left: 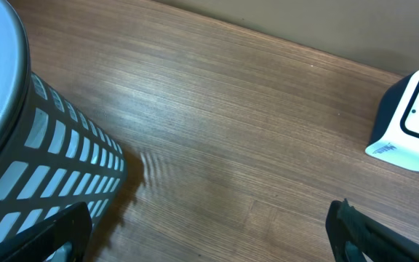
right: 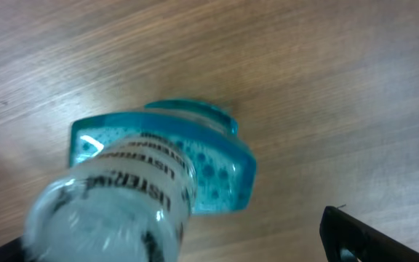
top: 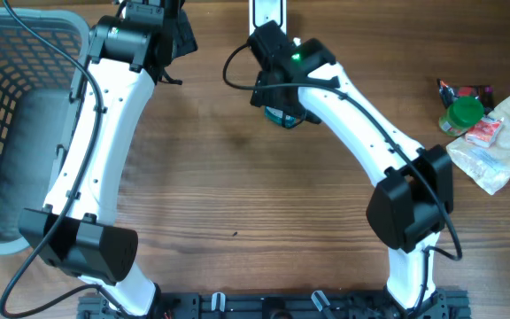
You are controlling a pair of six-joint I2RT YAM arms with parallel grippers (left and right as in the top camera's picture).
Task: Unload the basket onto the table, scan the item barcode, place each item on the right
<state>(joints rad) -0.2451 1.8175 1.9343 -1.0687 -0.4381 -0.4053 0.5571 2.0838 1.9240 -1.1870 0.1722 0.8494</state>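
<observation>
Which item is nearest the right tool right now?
The teal Listerine bottle, directly under the right tool; the green-capped bottle and plastic bag lie together far off to the right.

Teal Listerine bottle (right: pixel 162 171) upright on table (right: pixel 326 65)

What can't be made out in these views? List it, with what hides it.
Right wrist: the clear teal mouthwash bottle shows no barcode; its cap end is blurred, near the lens.
Overhead: that bottle sits mostly under the right arm.
Left wrist: the white scanner box is cut by the frame edge.
</observation>
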